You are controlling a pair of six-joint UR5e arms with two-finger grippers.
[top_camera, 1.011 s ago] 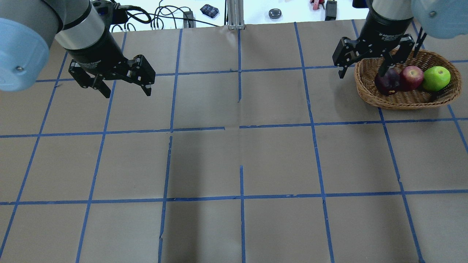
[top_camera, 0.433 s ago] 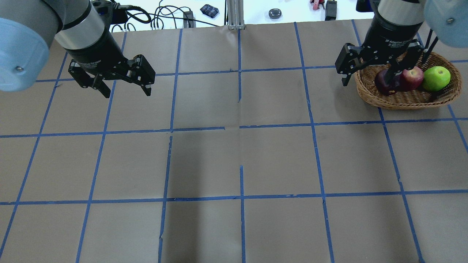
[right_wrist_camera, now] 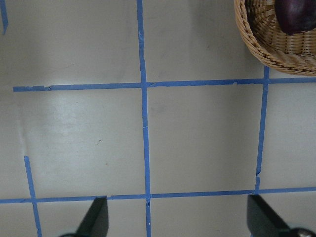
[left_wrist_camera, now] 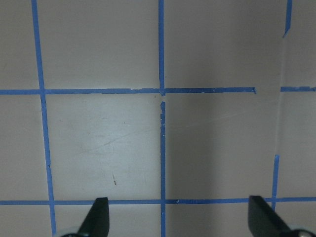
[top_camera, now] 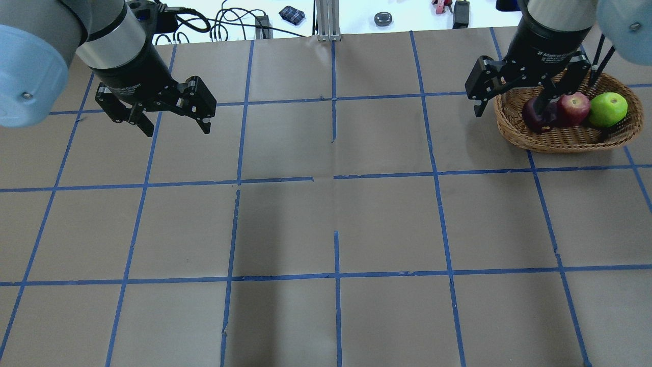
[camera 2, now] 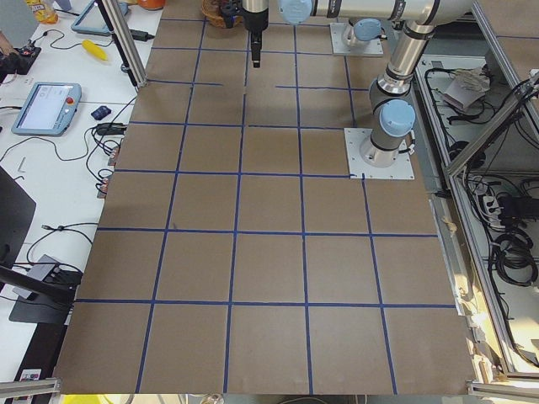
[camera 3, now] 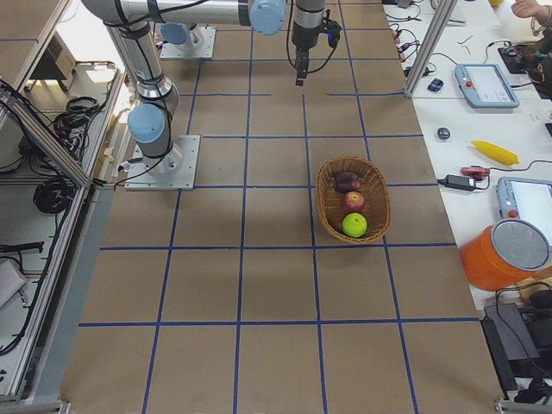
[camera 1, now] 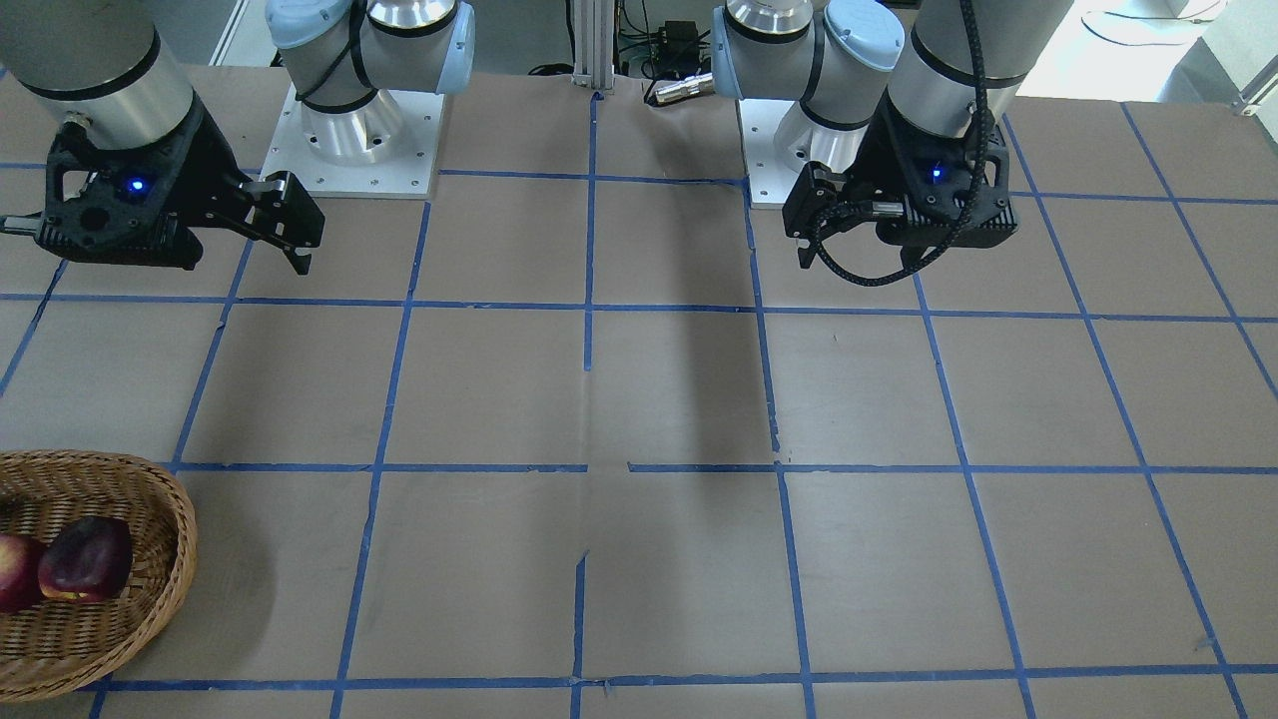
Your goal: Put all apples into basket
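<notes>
Near the bench's far edge, the basket (top_camera: 565, 145) holds the green apple (top_camera: 607, 109), red apple (top_camera: 574, 108) and dark apple (top_camera: 537, 116). Left gripper (top_camera: 177, 130) and right gripper (top_camera: 512, 104): jaws spread, empty. Risk: a low sweep by the right one may clip the rim.

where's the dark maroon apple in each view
Front-facing: dark maroon apple bottom left, in basket.
Overhead: upper right, leftmost in basket.
Exterior left: too small to tell.
Exterior right: centre, uppermost in basket.
Left wrist: not in it.
Right wrist: top right corner.
Shared landmark: the basket.
</notes>
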